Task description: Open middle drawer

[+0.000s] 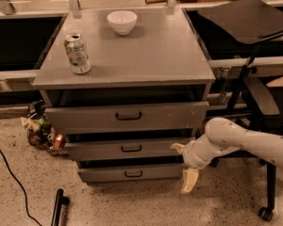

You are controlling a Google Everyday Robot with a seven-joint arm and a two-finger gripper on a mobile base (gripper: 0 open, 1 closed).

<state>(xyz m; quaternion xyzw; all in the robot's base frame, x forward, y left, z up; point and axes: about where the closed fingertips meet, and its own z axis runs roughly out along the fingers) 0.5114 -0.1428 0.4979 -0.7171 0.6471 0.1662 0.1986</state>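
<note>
The grey metal desk (146, 55) carries three drawers under its front edge. The middle drawer (94, 150), a wide, shallow grey front, sits between the taller white-scuffed top drawer (179, 117) and the narrow bottom drawer (99, 174). It looks shut or very nearly so. Its small black bar handle (131, 148) is centred on the front, directly below the middle of the desk's front edge.

The cream two-finger gripper (180, 168) hangs below the desk's front right corner, just beside the right end of the middle drawer. Its fingers are spread wide, one pointing left at the drawer front and one pointing down at the floor, and it holds nothing.

The drawer is probably stiff sheet metal on runners: rigid, not fragile, and likely to slide once started, with its weight depending on contents that cannot be seen. The plain front offers no lip, so the bar handle is the sensible hold, with a finger hooked behind it and a straight pull away from the front edge.

A white ceramic bowl (121, 21) stands near the back edge and a green-and-white drink can (77, 53) near the left edge; a jerky pull could topple the can.
</note>
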